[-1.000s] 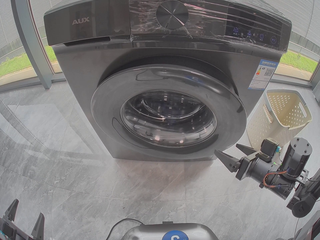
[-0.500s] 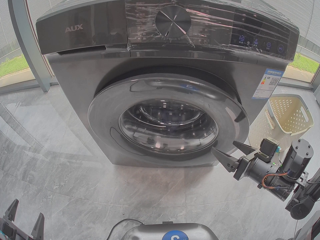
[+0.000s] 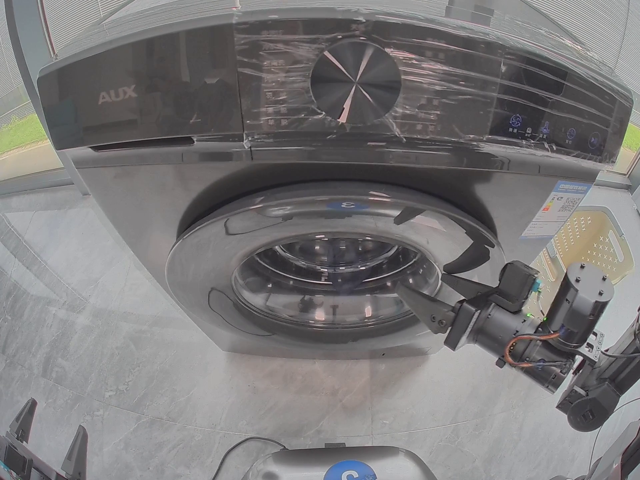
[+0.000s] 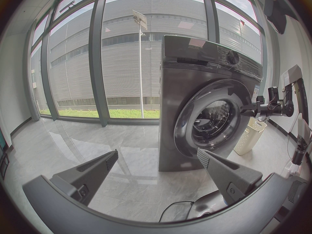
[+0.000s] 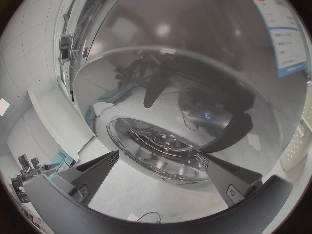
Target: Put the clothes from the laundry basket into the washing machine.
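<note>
Head view closer than a second ago: an advance of the robot toward the grey washing machine [image 3: 320, 168], not a shift of the things. Round door [image 3: 220, 261] shut, so no loading yet; likely step in hand, opening it. Cream laundry basket [image 3: 597, 238] on the floor just beside the machine's right side, contents impossible to tell. Right arm stretched forward at door height. Right gripper [image 3: 421, 283] brought from below the door's lower right edge to in front of its right rim, near its own dark reflection, jaws spread and empty. Left gripper [image 3: 53, 418] low, well apart, jaws likewise spread.
</note>
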Controlling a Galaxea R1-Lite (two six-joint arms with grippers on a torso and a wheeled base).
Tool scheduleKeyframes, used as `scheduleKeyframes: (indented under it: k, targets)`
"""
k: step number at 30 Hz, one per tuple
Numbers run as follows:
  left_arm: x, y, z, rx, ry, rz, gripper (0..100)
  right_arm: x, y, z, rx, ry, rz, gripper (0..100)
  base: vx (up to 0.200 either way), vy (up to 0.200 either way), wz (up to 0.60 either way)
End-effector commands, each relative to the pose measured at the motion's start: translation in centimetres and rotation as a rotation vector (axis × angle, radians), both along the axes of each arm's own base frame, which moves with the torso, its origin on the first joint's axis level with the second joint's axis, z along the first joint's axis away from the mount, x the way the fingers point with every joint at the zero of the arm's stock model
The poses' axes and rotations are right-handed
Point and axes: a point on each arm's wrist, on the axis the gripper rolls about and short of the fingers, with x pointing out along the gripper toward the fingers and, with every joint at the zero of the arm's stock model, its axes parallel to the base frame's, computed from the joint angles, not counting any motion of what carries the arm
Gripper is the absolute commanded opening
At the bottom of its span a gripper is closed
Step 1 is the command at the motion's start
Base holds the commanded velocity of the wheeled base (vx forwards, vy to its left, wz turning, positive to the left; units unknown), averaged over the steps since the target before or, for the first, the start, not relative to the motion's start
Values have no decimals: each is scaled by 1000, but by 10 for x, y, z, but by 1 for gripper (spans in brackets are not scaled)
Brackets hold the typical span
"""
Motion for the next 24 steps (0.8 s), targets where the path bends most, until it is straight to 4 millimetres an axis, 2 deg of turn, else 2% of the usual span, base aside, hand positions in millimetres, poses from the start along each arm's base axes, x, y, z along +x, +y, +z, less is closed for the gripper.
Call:
scheduleKeyframes:
  k: [1, 5, 10, 12, 13, 15, 16, 17, 22, 23, 24]
  targets:
    - [1, 0, -5, -1, 9, 0, 100, 6, -3, 3, 16, -34, -41, 100, 0, 0, 0]
    - [1, 0, -5, -1, 9, 0, 100, -7, -6, -5, -12, 1, -21, 100, 0, 0, 0]
    - [0, 0, -4, -1, 8, 0, 100, -60, -20, -19, -77, 60, 89, 100, 0, 0, 0]
    - [1, 0, -5, -1, 11, 0, 100, -77, -29, -20, -79, 61, 120, 100, 0, 0, 0]
    - [1, 0, -5, -1, 9, 0, 100, -85, -33, -12, -56, 32, 130, 100, 0, 0, 0]
    - [1, 0, -5, -1, 11, 0, 100, -87, -35, -9, -46, 19, 130, 100, 0, 0, 0]
    - [1, 0, -4, -1, 9, 0, 100, -106, -51, 13, 21, -82, 125, 100, 0, 0, 0]
    - [0, 0, -4, -1, 8, 0, 100, -112, -59, 19, 36, -113, 117, 100, 0, 0, 0]
    - [1, 0, -4, -1, 17, -8, 100, -131, -93, 21, 5, -111, -20, 100, 0, 0, 0]
    - [1, 0, -4, -1, 17, -8, 100, -131, -94, 21, 4, -111, -27, 100, 0, 0, 0]
    - [1, 0, -4, -1, 18, -8, 100, -147, -110, 23, -11, -153, -91, 100, 0, 0, 0]
